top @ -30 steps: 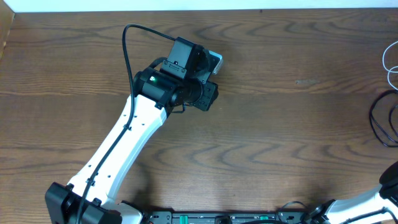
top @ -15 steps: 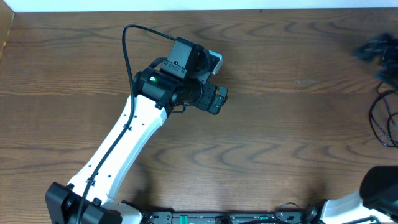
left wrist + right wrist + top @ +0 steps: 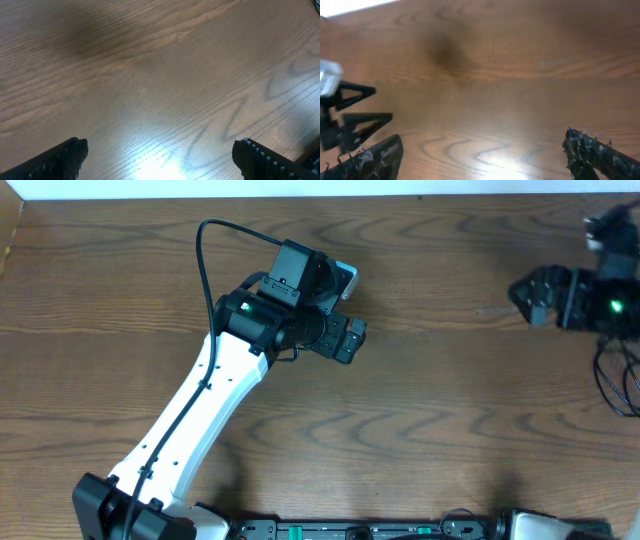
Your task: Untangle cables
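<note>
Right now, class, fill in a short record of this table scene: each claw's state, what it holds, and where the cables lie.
left claw: open, empty, over bare wood
right claw: open, empty, over bare wood
black cable: loops at the right edge of the table, not gripped
white cable: not visible in any view

I'm seeing a dark wood-grain table (image 3: 440,380) filling the overhead view. A thin black cable (image 3: 600,380) is lying looped toward its right edge, cut off by the frame. Both wrist views are showing bare grain with glare.
</note>
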### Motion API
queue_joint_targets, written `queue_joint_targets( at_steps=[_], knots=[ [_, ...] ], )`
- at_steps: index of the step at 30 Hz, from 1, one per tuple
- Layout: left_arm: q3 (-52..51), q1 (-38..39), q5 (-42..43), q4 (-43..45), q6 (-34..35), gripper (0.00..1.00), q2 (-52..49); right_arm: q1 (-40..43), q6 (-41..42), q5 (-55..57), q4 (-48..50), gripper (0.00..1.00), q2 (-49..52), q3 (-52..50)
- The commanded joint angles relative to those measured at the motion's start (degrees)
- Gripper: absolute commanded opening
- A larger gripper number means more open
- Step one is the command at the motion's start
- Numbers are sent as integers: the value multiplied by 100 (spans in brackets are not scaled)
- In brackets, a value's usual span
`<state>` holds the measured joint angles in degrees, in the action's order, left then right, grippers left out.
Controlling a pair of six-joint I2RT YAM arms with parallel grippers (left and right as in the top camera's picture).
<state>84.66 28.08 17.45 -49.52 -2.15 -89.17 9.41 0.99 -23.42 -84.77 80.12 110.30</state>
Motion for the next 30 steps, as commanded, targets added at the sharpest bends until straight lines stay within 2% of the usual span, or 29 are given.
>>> queue_joint_targets(
  at_steps=[1,7,11,23,27,30],
  knots=[
    [-22,2,-59,-9,-15,98,-48,-31,-66,103,-72,99,-437,66],
    [-22,2,-59,-9,-15,98,-48,-28,-656,531,-494,99,-942,63],
    [-22,2,-59,-9,-15,98,-48,-28,-1003,527,-367,99,-1252,63],
    [-22,2,-59,-9,-15,98,-48,-223,-1132,516,-247,99,-1762,-57],
    [-22,2,-59,-9,-15,98,-48,-245,-717,634,839,99,-2055,-651],
    [-22,2,-59,-9,-15,98,-48,-245,-706,748,1989,99,-2597,-1650]
  ],
)
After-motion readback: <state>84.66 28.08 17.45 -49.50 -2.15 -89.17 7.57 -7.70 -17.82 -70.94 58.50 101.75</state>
